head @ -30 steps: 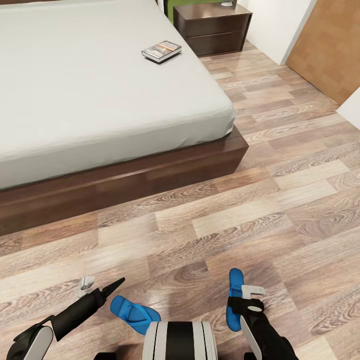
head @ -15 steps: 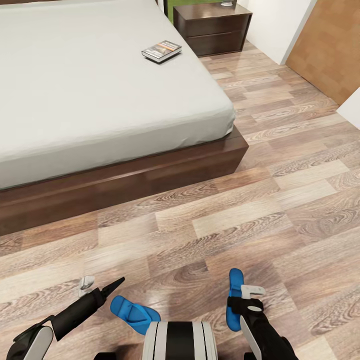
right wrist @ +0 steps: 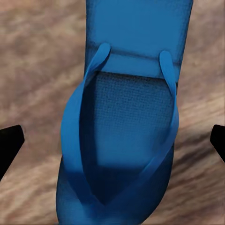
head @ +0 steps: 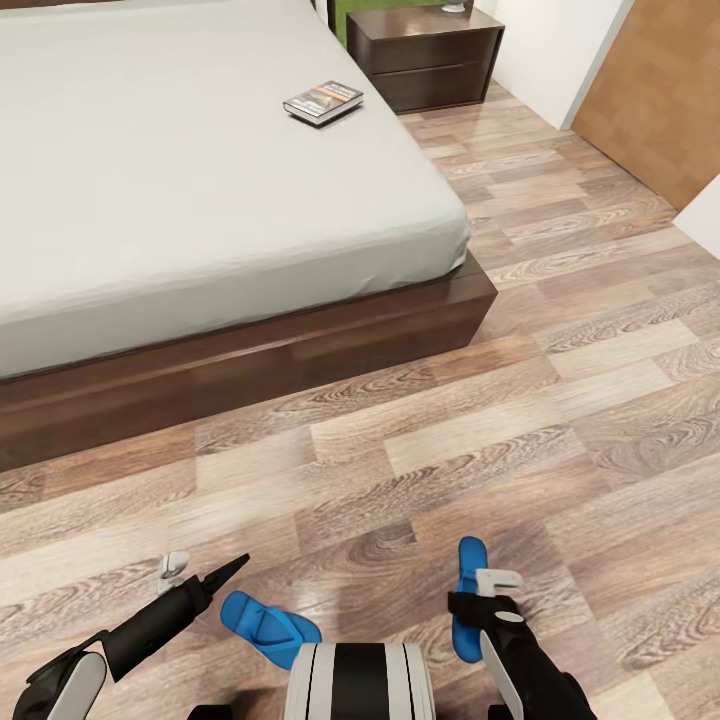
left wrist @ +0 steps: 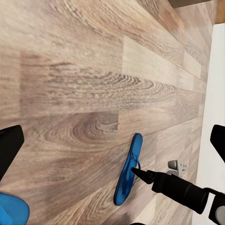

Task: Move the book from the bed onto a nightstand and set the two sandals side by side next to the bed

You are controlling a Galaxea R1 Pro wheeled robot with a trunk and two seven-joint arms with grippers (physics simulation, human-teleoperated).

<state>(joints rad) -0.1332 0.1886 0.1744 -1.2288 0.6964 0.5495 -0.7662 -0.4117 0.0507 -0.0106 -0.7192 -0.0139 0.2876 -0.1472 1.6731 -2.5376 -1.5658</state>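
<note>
The thin dark grey paperback book [head: 323,101] lies near the edge of the pale grey mattress of the low dark-framed bed [head: 200,190], close to the small dark brown wooden nightstand [head: 427,55]. On the light wood-plank floor [head: 480,420], well apart from the bed, lie 2 bright blue flat sandals: 1 [head: 268,627] just beside the left gripper [head: 200,573], whose jaws are spread, the other [head: 467,592] under the right gripper [head: 497,585]. The right wrist view has that sandal [right wrist: 126,117] between widely parted fingertips [right wrist: 10,145], not gripped.

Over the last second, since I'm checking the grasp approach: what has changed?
The right gripper edged slightly toward the robot's left over the right sandal, jaws open, nothing held. The left gripper, left sandal, book and bed stayed put.
</note>
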